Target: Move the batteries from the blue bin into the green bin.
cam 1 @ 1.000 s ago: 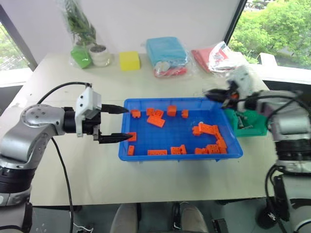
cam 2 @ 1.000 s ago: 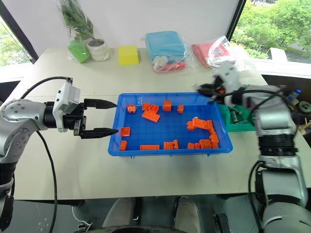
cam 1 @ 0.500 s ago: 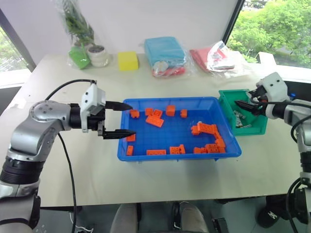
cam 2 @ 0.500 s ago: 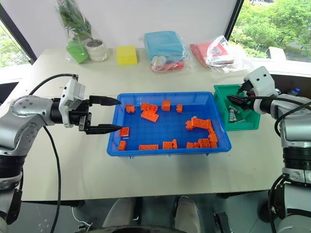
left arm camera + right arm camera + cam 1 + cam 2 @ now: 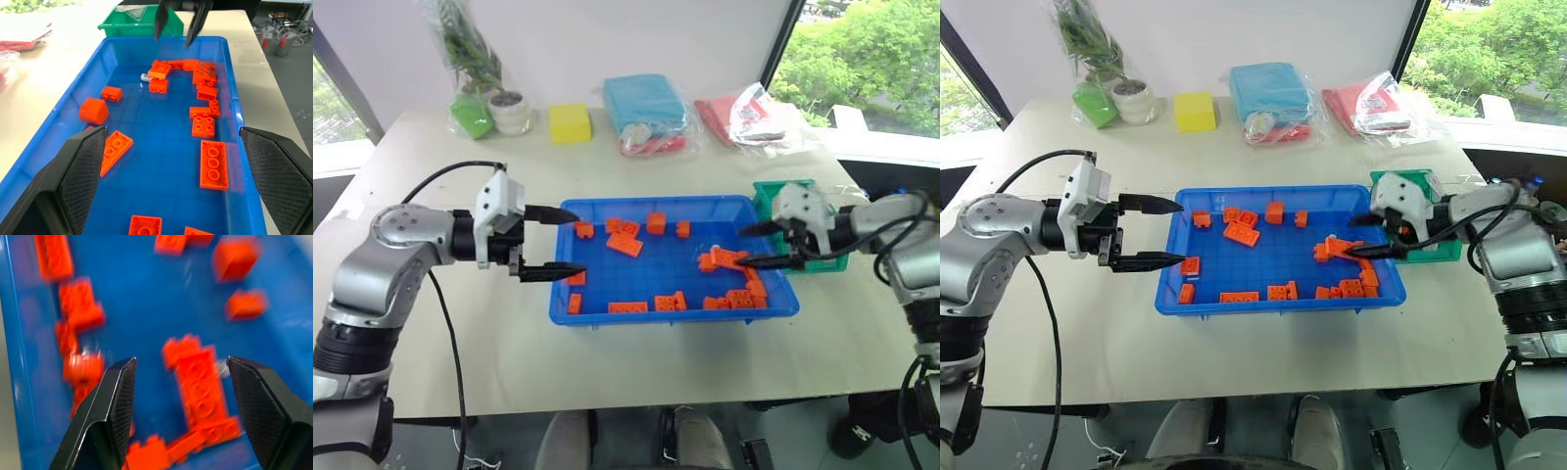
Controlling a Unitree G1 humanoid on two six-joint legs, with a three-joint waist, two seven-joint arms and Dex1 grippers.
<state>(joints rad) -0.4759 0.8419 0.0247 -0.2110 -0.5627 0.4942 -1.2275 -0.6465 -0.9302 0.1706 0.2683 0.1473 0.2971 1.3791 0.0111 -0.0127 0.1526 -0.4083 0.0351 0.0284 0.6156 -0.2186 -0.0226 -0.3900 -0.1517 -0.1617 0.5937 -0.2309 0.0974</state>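
Observation:
The blue bin (image 5: 646, 282) sits mid-table, strewn with orange bricks (image 5: 626, 243). One small silver battery (image 5: 145, 77) lies beside the brick pile at the bin's right end, showing as a pale spot (image 5: 716, 250). My right gripper (image 5: 744, 247) hovers open just right of that pile, over the bin's right end, fingers pointing left and nothing between them; the right wrist view (image 5: 181, 362) looks down on the bricks. The green bin (image 5: 1400, 178) stands behind it, partly hidden by that hand. My left gripper (image 5: 579, 241) is open at the bin's left rim, empty.
Along the table's far edge stand a bagged plant with a white pot (image 5: 511, 110), a yellow block (image 5: 571, 122), a light-blue bundle (image 5: 646, 103) and red bagged items (image 5: 754, 113). Bare table lies in front of the blue bin.
My right gripper came away from the green bin, opening as it swung left and down to the blue bin's right end. The left arm stayed put. The view shifted slightly.

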